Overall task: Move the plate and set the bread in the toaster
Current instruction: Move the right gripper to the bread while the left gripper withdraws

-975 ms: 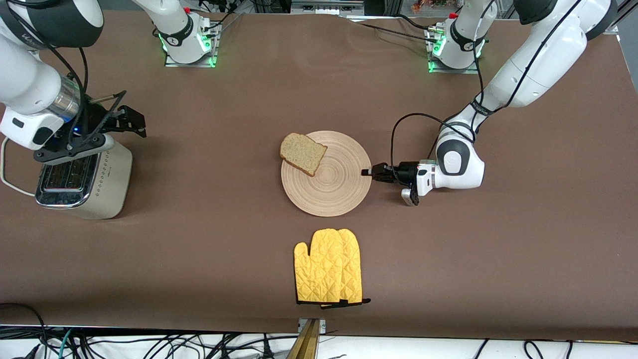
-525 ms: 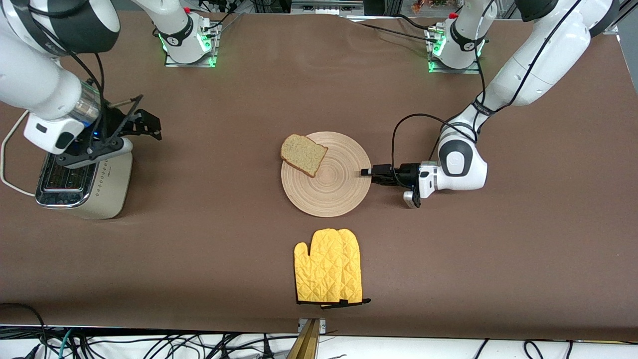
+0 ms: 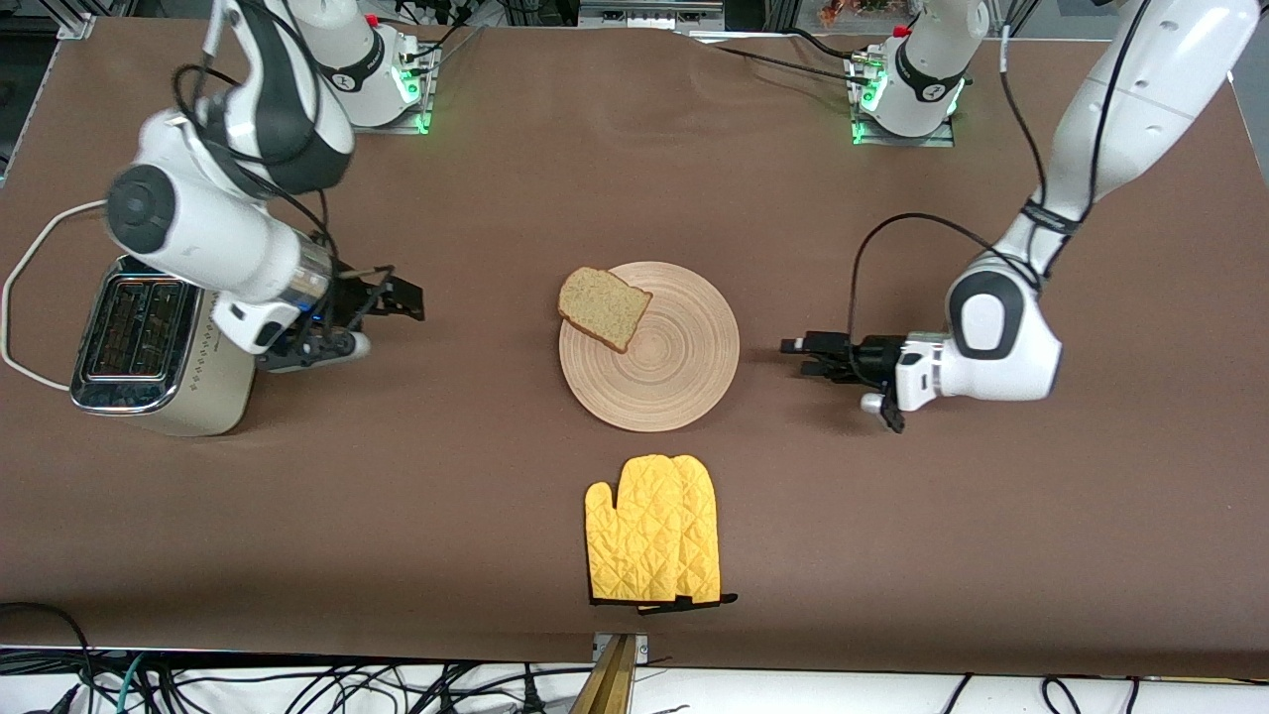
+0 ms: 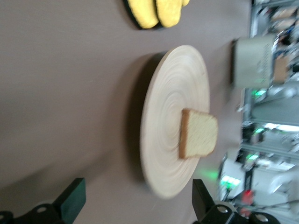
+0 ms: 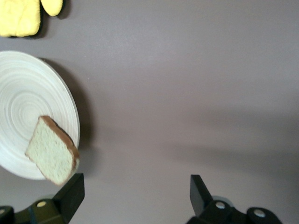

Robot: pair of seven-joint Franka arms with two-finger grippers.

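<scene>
The round beige plate (image 3: 674, 367) lies at the table's middle. The bread (image 3: 603, 306) lies on its rim toward the right arm's end, overhanging a little. The cream toaster (image 3: 149, 342) stands at the right arm's end, both slots empty. My right gripper (image 3: 402, 300) is open and empty, high over the table between toaster and plate. My left gripper (image 3: 798, 355) is open and empty, low, beside the plate toward the left arm's end, apart from it. The left wrist view shows plate (image 4: 168, 102), bread (image 4: 198, 133) and toaster (image 4: 252, 60). The right wrist view shows plate (image 5: 23, 98) and bread (image 5: 51, 149).
A yellow quilted oven mitt (image 3: 654, 531) lies nearer the front camera than the plate; it also shows in the left wrist view (image 4: 156, 9) and the right wrist view (image 5: 21, 16). The toaster's white cord (image 3: 20, 297) loops toward the table's end.
My right gripper has moved from over the toaster toward the plate. My left gripper has drawn back from the plate's rim toward the left arm's end. Plate and bread have not moved.
</scene>
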